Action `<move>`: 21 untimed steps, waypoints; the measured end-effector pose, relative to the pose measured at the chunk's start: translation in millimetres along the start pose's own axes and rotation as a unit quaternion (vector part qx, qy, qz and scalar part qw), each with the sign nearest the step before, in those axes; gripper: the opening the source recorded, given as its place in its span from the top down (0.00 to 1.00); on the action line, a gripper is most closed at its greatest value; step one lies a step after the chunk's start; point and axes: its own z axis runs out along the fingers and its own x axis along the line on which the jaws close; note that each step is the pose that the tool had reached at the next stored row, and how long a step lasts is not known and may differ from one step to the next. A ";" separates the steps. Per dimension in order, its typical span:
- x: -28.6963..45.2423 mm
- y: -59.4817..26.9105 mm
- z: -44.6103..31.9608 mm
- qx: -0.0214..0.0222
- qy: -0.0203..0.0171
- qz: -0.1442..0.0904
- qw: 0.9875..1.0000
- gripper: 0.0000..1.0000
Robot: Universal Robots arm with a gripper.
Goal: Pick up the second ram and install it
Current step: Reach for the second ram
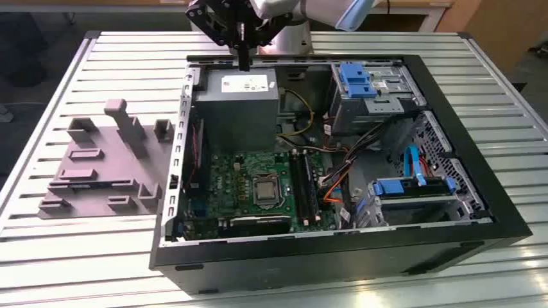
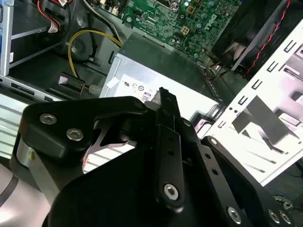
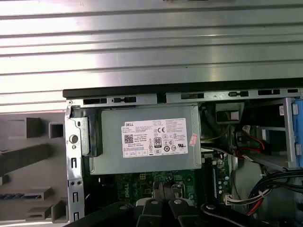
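Hand is closed up tight, and I see nothing held in it. It hangs over the far wall of the computer case, right above the grey power box inside the case.

In the first wrist view, I take the second ram to be the thin blue-green strip lying in the grey holder. The holder sits outside the case, on the exterior view's left of it. The strip shows small, so I am not fully sure. The hand is well apart from it.

I think the ram will be very light, stiff and flat, but easy to hurt. It could crack if bent. I would take it by its two flat sides near the middle and keep it straight.

Now the other things, big to small. The bench of silver slats carries the case, which lies open on its side. The green motherboard lies on the floor of the case, next to the power box. The black slots run along it, toward the middle of the case. Orange and black cables lie just beside the slots and could snag the hand. The case walls and the tall power box also crowd the way down.
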 end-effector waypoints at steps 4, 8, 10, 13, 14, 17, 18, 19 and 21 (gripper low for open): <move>0.0 0.0 0.0 0.000 0.000 0.000 1.000 0.89; 0.0 0.0 0.0 0.000 0.000 0.000 1.000 0.89; 0.3 0.0 0.0 0.000 0.000 0.000 1.000 0.89; 1.8 -0.2 -0.1 0.000 0.000 0.000 1.000 0.89; 2.9 -0.3 -0.1 0.000 0.000 0.000 1.000 0.89; 6.2 -0.5 -0.2 0.000 0.000 0.000 1.000 0.89; 7.2 -0.6 -0.2 0.000 0.000 0.000 1.000 0.89; 8.1 -0.6 -0.2 0.000 0.000 0.000 1.000 0.89; 10.1 -0.8 -0.2 0.000 0.000 0.000 1.000 0.89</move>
